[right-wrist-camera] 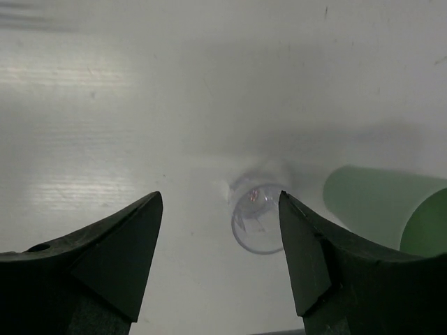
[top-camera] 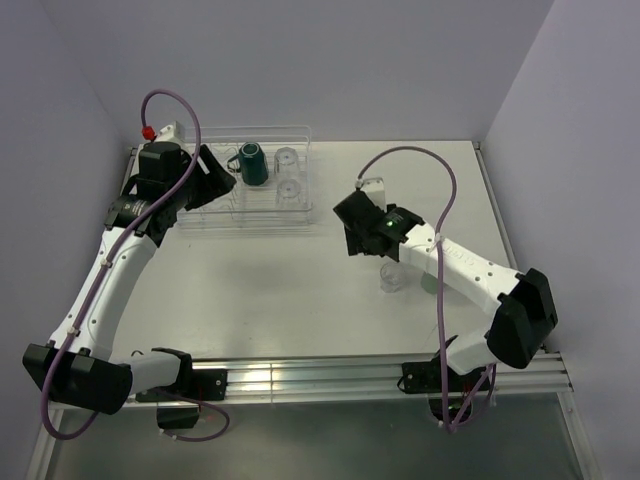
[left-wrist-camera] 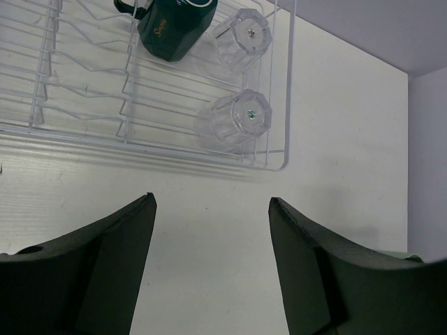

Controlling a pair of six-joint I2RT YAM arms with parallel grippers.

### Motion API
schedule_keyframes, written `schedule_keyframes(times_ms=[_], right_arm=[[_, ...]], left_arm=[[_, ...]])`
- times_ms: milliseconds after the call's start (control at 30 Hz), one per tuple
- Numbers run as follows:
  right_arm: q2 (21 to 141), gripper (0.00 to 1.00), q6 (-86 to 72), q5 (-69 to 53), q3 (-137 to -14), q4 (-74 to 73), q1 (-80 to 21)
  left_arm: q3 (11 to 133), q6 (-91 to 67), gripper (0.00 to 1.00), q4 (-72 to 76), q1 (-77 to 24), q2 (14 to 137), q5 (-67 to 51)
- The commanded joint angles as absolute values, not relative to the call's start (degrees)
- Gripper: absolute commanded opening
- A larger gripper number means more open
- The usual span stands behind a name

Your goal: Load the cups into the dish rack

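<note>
The white table (top-camera: 300, 300) sits in a corner of pale lilac walls (top-camera: 350, 60). From my station I see the dish rack (left-wrist-camera: 77, 84) set at its far left part, within easy reach of the left arm. Three cups are in it. The dark green mug (top-camera: 251, 163) stands mouth-down among the dividers. Two clear glasses (top-camera: 287, 158) sit mouth-down along the rack's right end, I take it so they drain and stay put between the wires. The left hand (left-wrist-camera: 211, 202) hangs over bare table just in front of the rack's near rim, fingers spread wide with nothing between them; it looks parked out of the way. My work is on the right. The right hand (right-wrist-camera: 220, 197) is released too, spread and empty, aimed down at the third clear glass (right-wrist-camera: 257, 222), which stands on the table near the right arm, well apart from the rack. The glass shows between the two fingers, a little toward the right one, so I would centre on it before closing. Just beside it to the right is the pale green cup (right-wrist-camera: 377, 202), close enough that the right finger could knock it on the way down. I judge three of five loaded and two left.
</note>
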State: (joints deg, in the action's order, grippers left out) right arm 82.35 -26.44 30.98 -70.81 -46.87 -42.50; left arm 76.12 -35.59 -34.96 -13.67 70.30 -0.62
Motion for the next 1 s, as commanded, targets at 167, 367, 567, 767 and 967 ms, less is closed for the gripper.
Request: schedule_keyframes(times_ms=[167, 367, 567, 767, 967], right_arm=[[78.92, 0.72, -35.33, 29.18, -59.43, -43.07, -42.36], [80.86, 0.68, -36.74, 29.00, -56.96, -42.45, -42.28], [80.68, 0.56, -37.53, 28.65, -54.67, -41.31, -41.92], [81.39, 0.51, -38.05, 28.04, -52.74, -40.08, -41.31], [82.09, 0.33, -37.88, 27.07, -51.42, -38.23, -40.34]], left_arm=[[75.32, -34.80, 0.72, -32.70, -13.36, 68.82, -1.41], [75.32, -34.89, 0.72, -32.61, -13.36, 69.35, -1.93], [75.15, -34.89, 0.72, -32.61, -13.36, 69.35, -1.58], [75.06, -34.89, 0.72, -32.61, -13.36, 69.70, -1.85], [74.79, -34.98, 0.72, -32.34, -13.36, 69.87, -2.28]])
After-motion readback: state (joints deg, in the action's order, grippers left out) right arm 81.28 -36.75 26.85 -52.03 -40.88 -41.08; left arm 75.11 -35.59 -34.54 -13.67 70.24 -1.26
